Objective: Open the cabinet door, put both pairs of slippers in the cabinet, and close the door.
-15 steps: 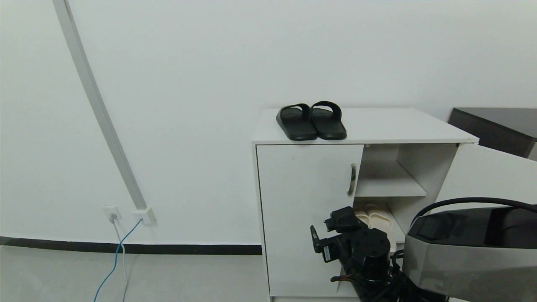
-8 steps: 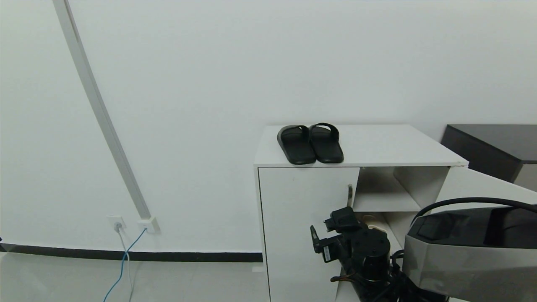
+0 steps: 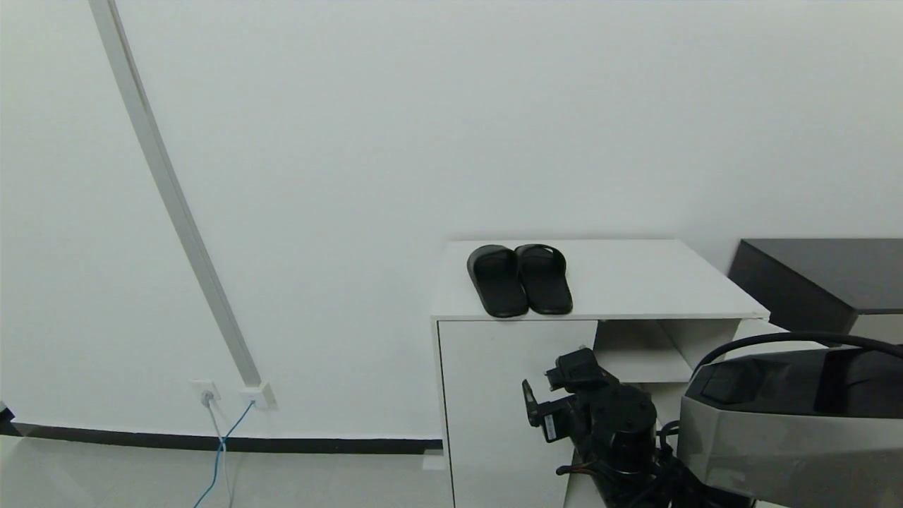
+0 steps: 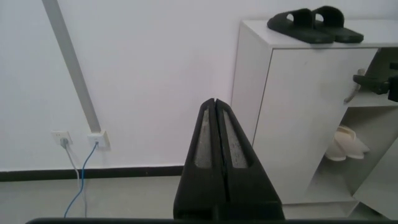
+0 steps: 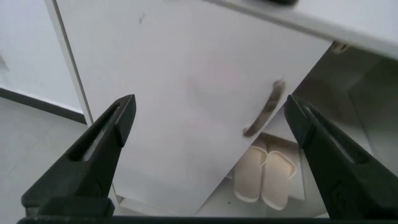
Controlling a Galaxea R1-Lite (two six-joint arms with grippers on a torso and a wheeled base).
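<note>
A pair of black slippers (image 3: 520, 280) (image 4: 314, 17) lies side by side on the white cabinet's top (image 3: 635, 275). The cabinet's left door (image 3: 494, 395) (image 5: 186, 93) is closed, with its curved handle (image 5: 264, 109) at the inner edge. The right door (image 3: 762, 329) stands open. A pale beige pair of slippers (image 5: 267, 177) (image 4: 348, 142) rests on the lower shelf inside. My right gripper (image 5: 210, 102) is open wide, close in front of the closed door near the handle. My left gripper (image 4: 214, 109) is shut and empty, held back to the cabinet's left.
A dark piece of furniture (image 3: 811, 275) stands right of the cabinet. A grey conduit (image 3: 162, 183) runs down the wall to sockets (image 3: 211, 391) with cables. The floor (image 3: 211, 480) left of the cabinet is bare.
The head camera has moved, so the cabinet and wall sit lower in the picture. The slippers and the doors have not moved. My right arm holds the same place in view.
</note>
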